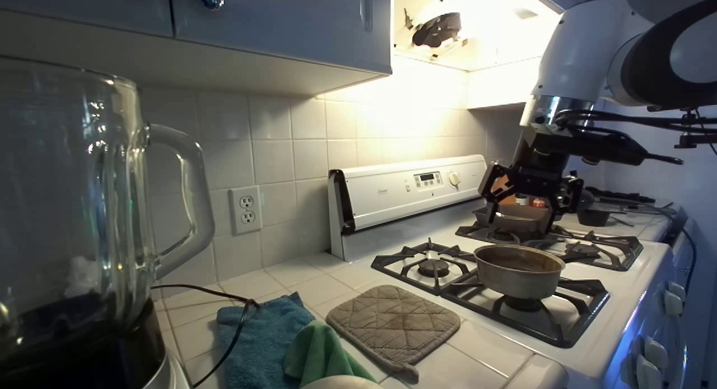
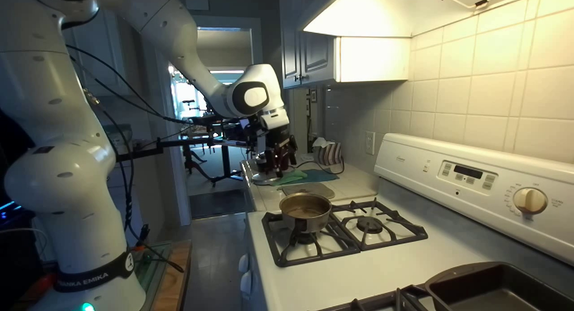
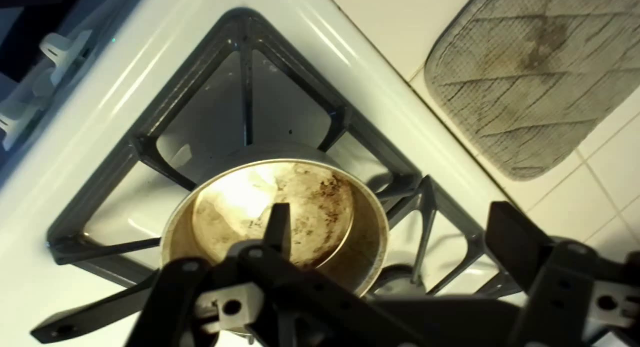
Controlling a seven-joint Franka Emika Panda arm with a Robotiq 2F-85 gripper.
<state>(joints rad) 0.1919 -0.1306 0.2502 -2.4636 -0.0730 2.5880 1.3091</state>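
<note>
My gripper (image 3: 390, 207) is open, its black fingers wide apart and nothing between them. Nearest to it is a small metal pot (image 3: 320, 227) with a stained, browned inside, upright on a front burner grate. In the wrist view one finger overlaps the pot's interior and the other lies over the grate to its right. An exterior view puts the gripper (image 1: 520, 218) higher than the pot (image 1: 518, 277), with no contact visible. The pot's dark handle (image 3: 95, 309) points to the lower left of the wrist view, partly hidden by the gripper.
A grey quilted pot holder (image 1: 392, 322) lies on the tiled counter beside the stove. Near it are a blue towel (image 1: 263, 333), a green cloth (image 1: 322, 355) and a glass blender jar (image 1: 67, 209). A dark baking pan (image 2: 502, 288) rests on another grate. The stove's control panel (image 2: 466, 176) rises behind.
</note>
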